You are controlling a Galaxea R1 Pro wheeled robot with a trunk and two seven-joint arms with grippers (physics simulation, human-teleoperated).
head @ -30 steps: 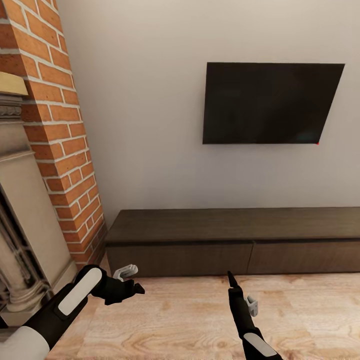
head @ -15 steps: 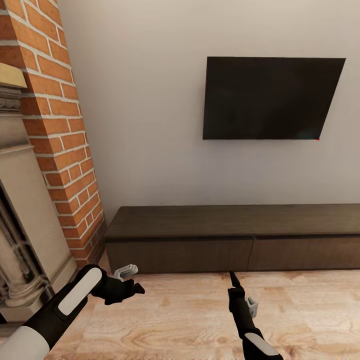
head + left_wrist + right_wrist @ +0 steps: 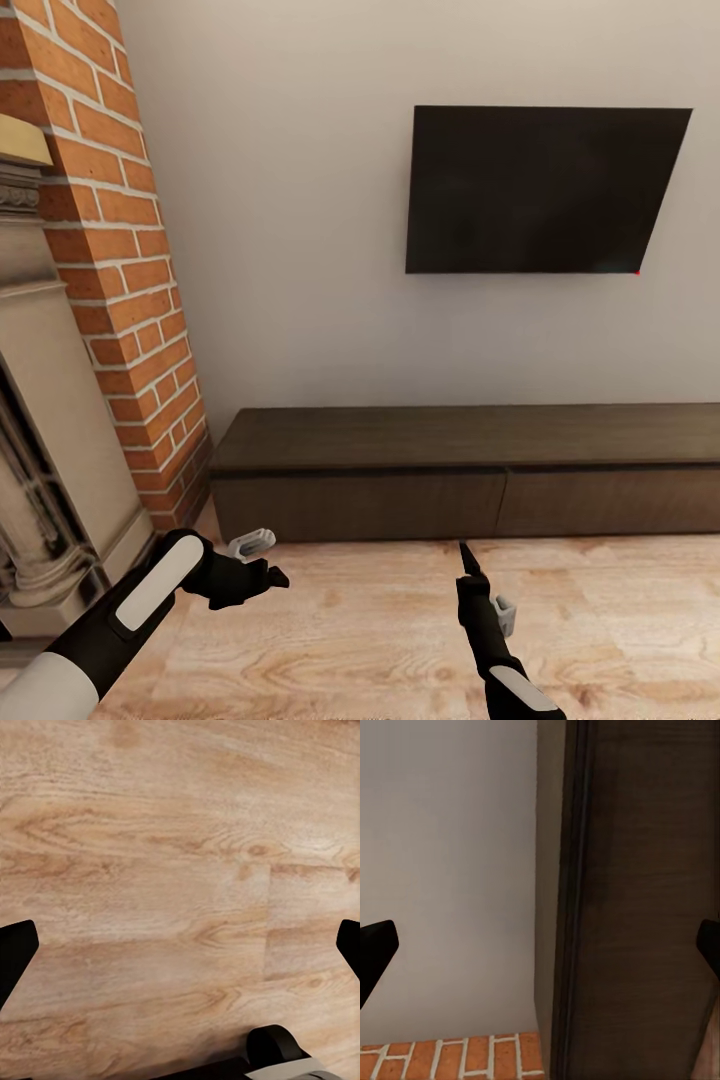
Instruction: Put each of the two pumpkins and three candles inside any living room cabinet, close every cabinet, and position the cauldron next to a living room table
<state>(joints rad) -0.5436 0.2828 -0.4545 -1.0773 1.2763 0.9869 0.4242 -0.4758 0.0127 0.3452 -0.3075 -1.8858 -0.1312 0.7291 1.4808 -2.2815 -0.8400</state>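
The cabinet (image 3: 460,440) is a long low dark-brown unit against the pale wall, and both of its drawer fronts sit flush and shut. My left gripper (image 3: 265,578) hovers open over the wood floor in front of the cabinet's left end; in the left wrist view (image 3: 180,952) its dark fingertips stand far apart above bare planks. My right gripper (image 3: 464,556) points at the cabinet front and is open and empty. In the right wrist view (image 3: 540,952) it faces the cabinet (image 3: 645,907) and the wall. The pumpkins, candles, cauldron and table are out of view.
A black TV (image 3: 545,190) hangs on the wall above the cabinet. A red brick chimney (image 3: 120,280) with a stone fireplace surround (image 3: 50,480) stands close on the left. Light wood floor (image 3: 380,640) runs between me and the cabinet.
The whole picture has shifted slightly, with the TV and cabinet sitting higher in the frame, so the camera moved. Both arms keep the same pose and both grippers stay open.
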